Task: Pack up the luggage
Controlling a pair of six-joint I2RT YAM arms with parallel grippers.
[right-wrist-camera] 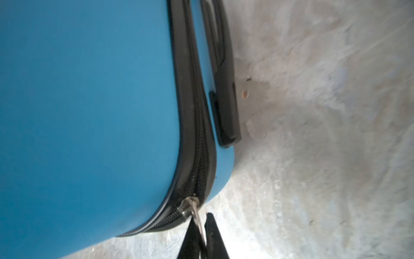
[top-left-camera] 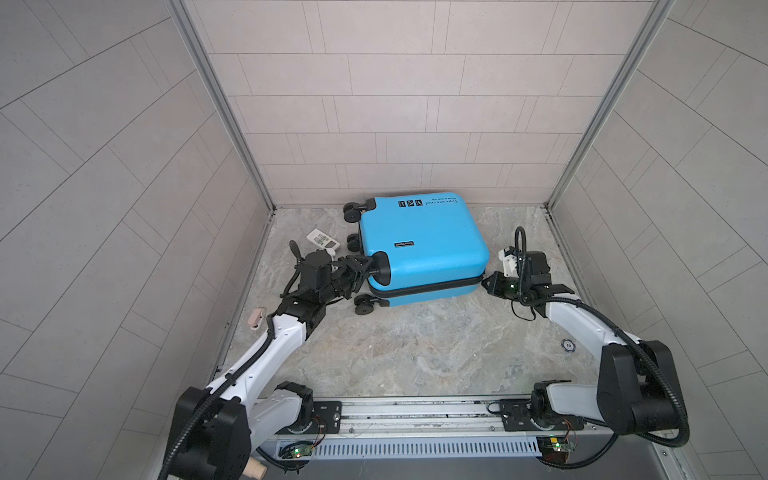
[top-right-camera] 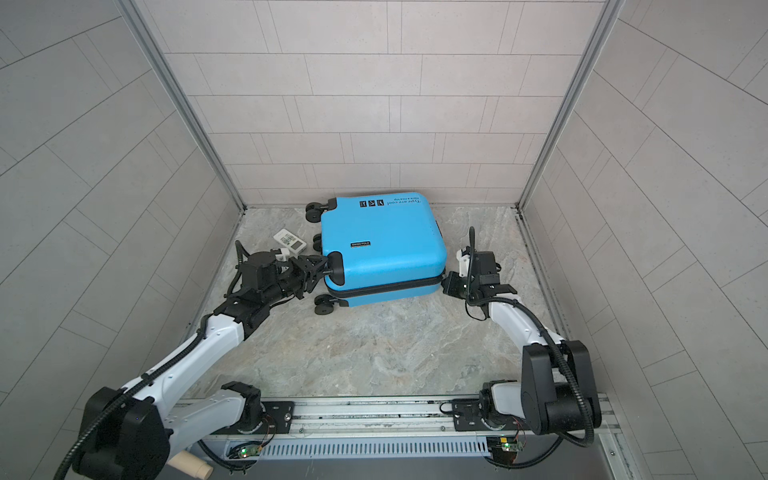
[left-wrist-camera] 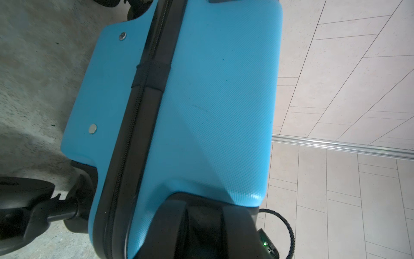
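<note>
The luggage (top-left-camera: 419, 241) (top-right-camera: 382, 241) is a bright-blue hard-shell suitcase lying flat and closed at the back of the table, wheels to the left. My left gripper (top-left-camera: 371, 269) (top-right-camera: 328, 268) is closed round the black wheel (left-wrist-camera: 202, 226) at the upper shell's near-left corner. My right gripper (top-left-camera: 487, 284) (top-right-camera: 445, 282) (right-wrist-camera: 202, 222) sits at the near-right corner, shut on the metal zipper pull (right-wrist-camera: 195, 208). In the right wrist view the black zipper (right-wrist-camera: 197, 175) is done up along the side as far as the pull. The black handle (right-wrist-camera: 224, 89) lies against the shell.
A white flat item with a barcode label (top-left-camera: 323, 242) lies left of the wheels. A small pink-beige piece (top-left-camera: 257, 318) sits at the left table edge, a blue round chip (top-left-camera: 567, 344) at the right. Tiled walls enclose three sides; the arms' rail (top-left-camera: 415, 411) runs along the front.
</note>
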